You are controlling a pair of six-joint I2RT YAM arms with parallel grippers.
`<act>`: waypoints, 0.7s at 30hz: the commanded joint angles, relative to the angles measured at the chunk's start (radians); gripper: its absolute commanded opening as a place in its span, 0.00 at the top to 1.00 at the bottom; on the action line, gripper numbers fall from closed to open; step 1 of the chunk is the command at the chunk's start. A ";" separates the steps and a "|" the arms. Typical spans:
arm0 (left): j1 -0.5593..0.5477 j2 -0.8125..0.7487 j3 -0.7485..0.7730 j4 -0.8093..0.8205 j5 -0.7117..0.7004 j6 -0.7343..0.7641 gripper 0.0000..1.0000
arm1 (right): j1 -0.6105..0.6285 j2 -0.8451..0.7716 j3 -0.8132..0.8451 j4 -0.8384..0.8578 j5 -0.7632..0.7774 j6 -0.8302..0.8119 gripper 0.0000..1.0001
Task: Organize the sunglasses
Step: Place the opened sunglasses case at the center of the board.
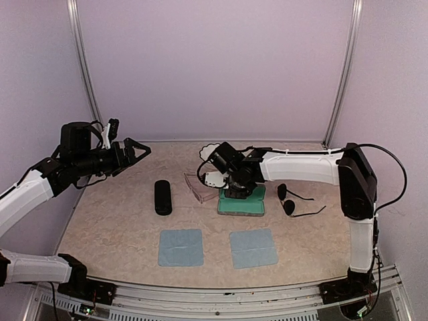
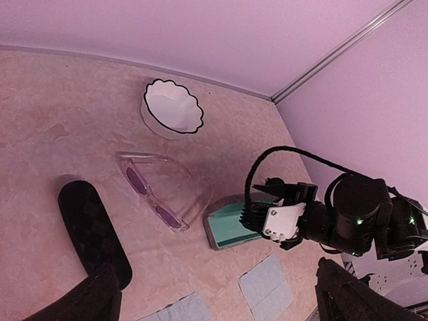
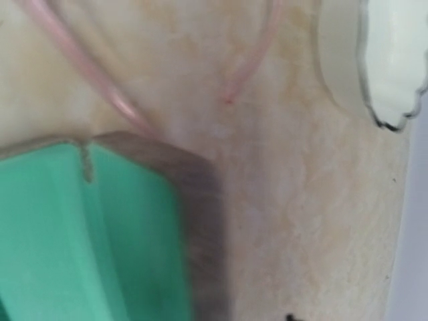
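Note:
The pale pinkish-clear sunglasses (image 1: pixel 198 186) lie unfolded on the table, left of the open grey case with teal lining (image 1: pixel 253 204). They also show in the left wrist view as the clear sunglasses (image 2: pixel 159 194). The round dark sunglasses (image 1: pixel 290 200) rest to the right of the case. My right gripper (image 1: pixel 237 190) hangs low over the case's far edge; its fingers are not seen clearly. The right wrist view shows only the teal lining (image 3: pixel 80 234), the case rim (image 3: pixel 200 221), a pink frame arm (image 3: pixel 100 87) and the edge of the white bowl. My left gripper (image 1: pixel 138 150) is raised at the left, open and empty.
A black oblong case (image 1: pixel 162 197) lies left of the clear pair. Two blue cloths (image 1: pixel 180 247) (image 1: pixel 253 248) sit near the front. A white scalloped bowl (image 1: pixel 212 150) stands at the back. Purple walls close in the table.

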State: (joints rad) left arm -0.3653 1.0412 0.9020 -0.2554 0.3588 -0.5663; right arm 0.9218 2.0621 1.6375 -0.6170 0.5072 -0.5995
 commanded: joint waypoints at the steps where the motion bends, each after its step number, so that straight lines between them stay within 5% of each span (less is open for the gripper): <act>1: 0.008 0.014 -0.004 0.030 0.006 0.022 0.01 | 0.010 -0.134 -0.044 0.053 -0.019 0.041 0.52; 11: 0.008 0.030 -0.008 0.047 0.009 0.030 0.01 | 0.006 -0.411 -0.181 0.077 -0.133 0.226 0.46; 21: 0.008 0.029 -0.017 0.048 0.005 0.047 0.01 | -0.061 -0.610 -0.443 -0.068 -0.362 0.854 0.49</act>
State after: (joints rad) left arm -0.3653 1.0691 0.8951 -0.2321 0.3592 -0.5453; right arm 0.8921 1.4933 1.3155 -0.6037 0.2985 -0.0776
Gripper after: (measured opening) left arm 0.988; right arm 0.512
